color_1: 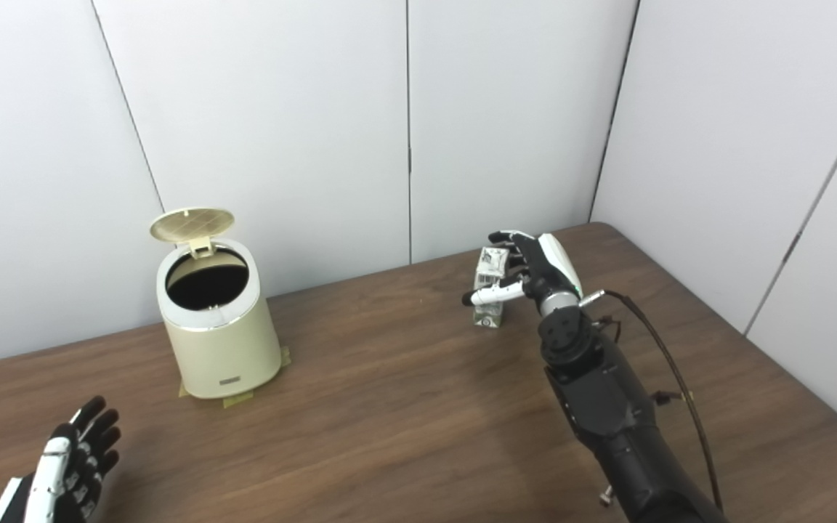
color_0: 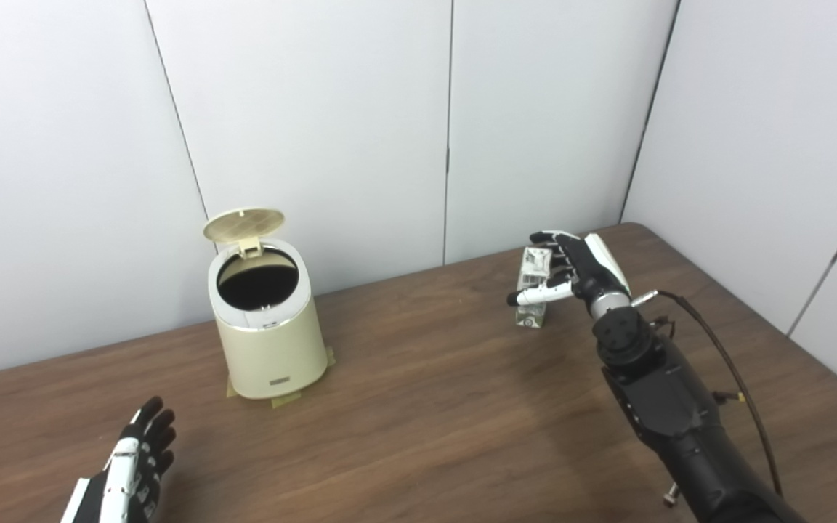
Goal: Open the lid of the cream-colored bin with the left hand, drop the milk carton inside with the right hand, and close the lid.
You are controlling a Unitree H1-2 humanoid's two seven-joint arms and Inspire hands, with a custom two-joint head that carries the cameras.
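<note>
One carton, one open bin: lid step looks done, pickup step in hand.

The milk carton (color_0: 533,288) stands upright on the far right of the table (color_0: 433,407), a small printed box with a folded top. The right hand (color_0: 571,274) sits right against it, fingers and thumb spread around it; I can't tell if they've actually closed on it yet. Next move, as I read it: firm up the grip, lift, carry left across to the bin's mouth. The carton looks light and easy to tip. The cream-colored bin (color_0: 269,341) is well apart to the left, smooth, rounded and tapered, dark inside, its round ribbed lid (color_0: 243,224) hinged up at the back. The left hand (color_0: 131,468) hovers above the table near its front edge, fingers loose, holding nothing.
</note>
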